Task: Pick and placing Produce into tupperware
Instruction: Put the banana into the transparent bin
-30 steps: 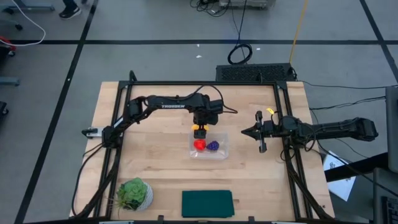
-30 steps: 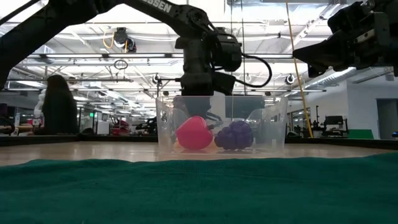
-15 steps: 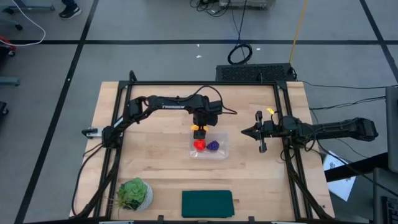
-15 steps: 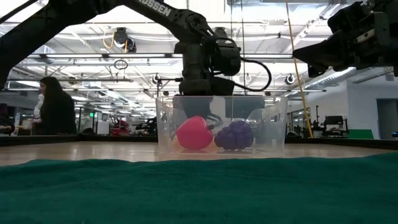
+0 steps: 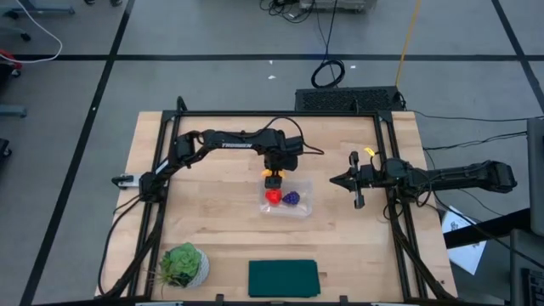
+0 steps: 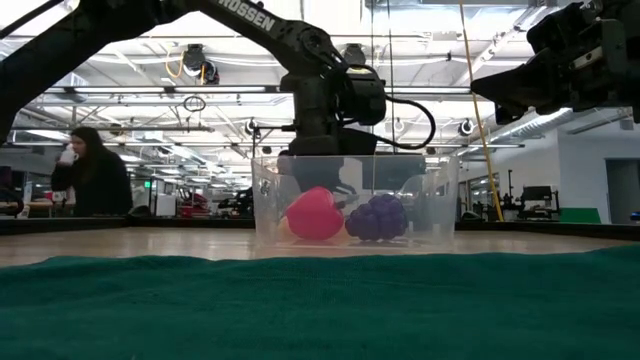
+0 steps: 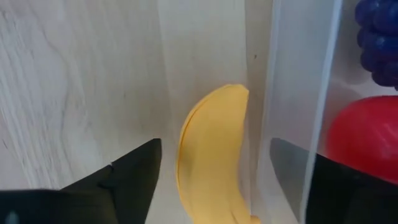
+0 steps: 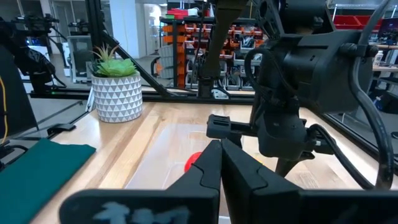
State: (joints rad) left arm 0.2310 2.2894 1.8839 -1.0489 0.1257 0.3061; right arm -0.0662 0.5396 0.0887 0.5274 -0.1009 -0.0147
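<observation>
The clear tupperware stands mid-table with the red fruit and the purple grape cluster inside; both also show in the low view, the red fruit beside the purple cluster. The yellow banana lies on the wood outside the tupperware, against its far wall. My left gripper is open above the banana and points down. One finger is on the bare wood side and the other shows through the clear wall. My right gripper is shut and empty, in the air to the tupperware's right.
A potted green plant stands at the near left. A dark green cloth lies at the near edge, in front of the tupperware. The black frame rails run along the table's far, left and right sides. A person shows in the room beyond.
My left gripper has moved down a little above the banana. The fruit in the tupperware and my right arm have kept still.
</observation>
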